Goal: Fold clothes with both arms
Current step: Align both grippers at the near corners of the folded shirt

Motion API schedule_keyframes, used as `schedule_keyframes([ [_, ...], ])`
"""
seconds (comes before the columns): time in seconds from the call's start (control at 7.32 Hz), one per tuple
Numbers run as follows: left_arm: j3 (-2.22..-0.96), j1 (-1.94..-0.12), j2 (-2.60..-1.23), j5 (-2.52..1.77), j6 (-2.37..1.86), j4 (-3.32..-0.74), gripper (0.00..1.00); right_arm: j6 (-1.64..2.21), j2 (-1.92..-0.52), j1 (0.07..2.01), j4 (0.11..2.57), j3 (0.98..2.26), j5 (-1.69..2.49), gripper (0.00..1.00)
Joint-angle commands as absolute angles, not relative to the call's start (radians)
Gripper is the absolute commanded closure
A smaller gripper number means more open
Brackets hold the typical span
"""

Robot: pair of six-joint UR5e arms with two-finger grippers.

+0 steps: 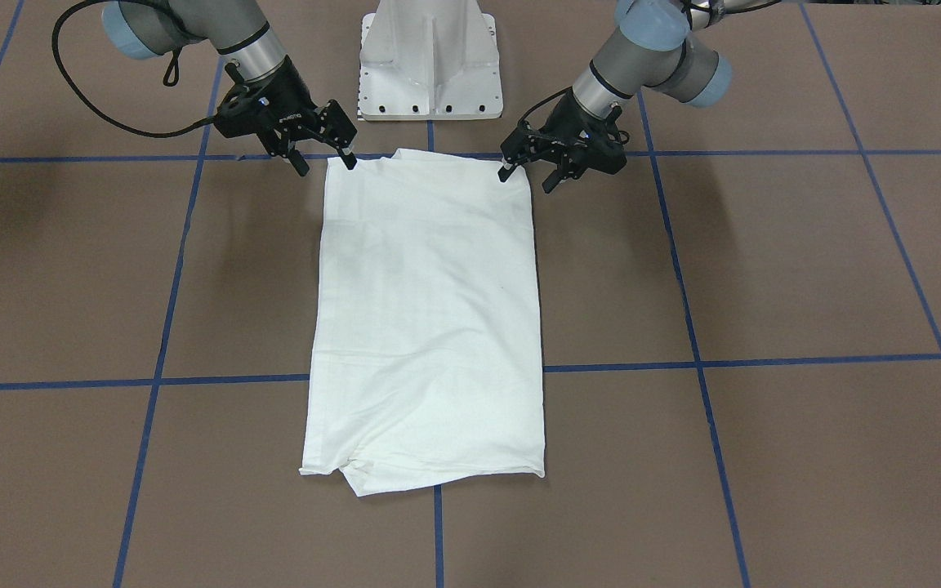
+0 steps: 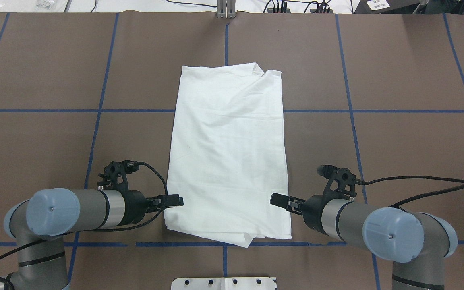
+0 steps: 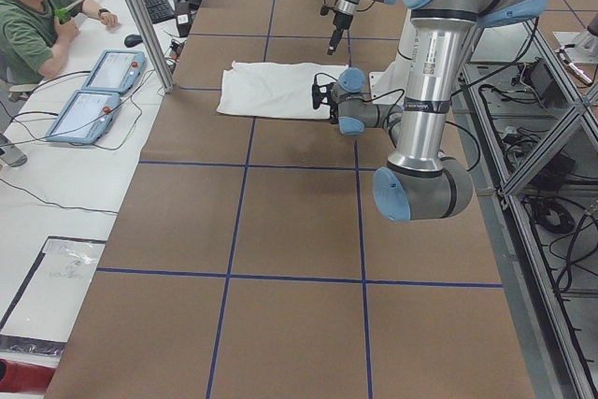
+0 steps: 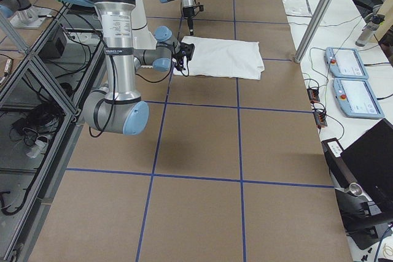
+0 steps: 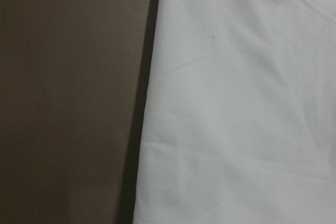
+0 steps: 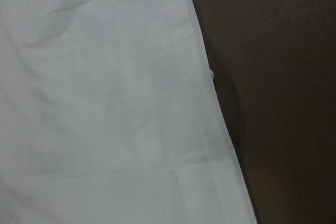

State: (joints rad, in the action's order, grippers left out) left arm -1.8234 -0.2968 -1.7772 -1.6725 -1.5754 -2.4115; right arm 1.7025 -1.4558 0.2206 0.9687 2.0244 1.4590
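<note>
At the robot-side corners of the shirt (image 1: 430, 310), left gripper (image 1: 528, 180) and right gripper (image 1: 325, 166) hover, jaws spread and empty. It lies folded long on the table (image 1: 764, 261), probably light and limp, best pinched through all corner layers.
</note>
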Motion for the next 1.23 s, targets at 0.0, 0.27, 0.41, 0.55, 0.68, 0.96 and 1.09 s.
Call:
schedule_keyframes([
  [0.0, -1.818, -0.263, -1.787, -1.671, -1.575, -2.395, 0.0, 1.703, -1.456, 0.216, 0.968, 2.023, 1.459, 0.0],
  [0.27, -1.81, -0.247, -1.793, -1.671, -1.575, -2.395, 0.0, 1.703, -1.457, 0.213, 0.968, 2.019, 1.459, 0.0],
  [0.41, -1.807, -0.245, -1.795, -1.671, -1.575, -2.395, 0.0, 1.703, -1.457, 0.212, 0.968, 2.019, 1.457, 0.0],
  [0.55, -1.806, -0.244, -1.793, -1.671, -1.574, -2.395, 0.01, 1.703, -1.457, 0.212, 0.968, 2.02, 1.456, 0.0],
  [0.68, -1.801, -0.241, -1.795, -1.671, -1.574, -2.395, 0.1, 1.703, -1.457, 0.21, 0.968, 2.02, 1.451, 0.0],
  [0.96, -1.799, -0.241, -1.795, -1.671, -1.574, -2.395, 0.41, 1.703, -1.451, 0.206, 0.968, 2.019, 1.451, 0.0],
  [1.09, -1.801, -0.241, -1.795, -1.671, -1.574, -2.395, 0.69, 1.703, -1.453, 0.206, 0.968, 2.019, 1.451, 0.0],
])
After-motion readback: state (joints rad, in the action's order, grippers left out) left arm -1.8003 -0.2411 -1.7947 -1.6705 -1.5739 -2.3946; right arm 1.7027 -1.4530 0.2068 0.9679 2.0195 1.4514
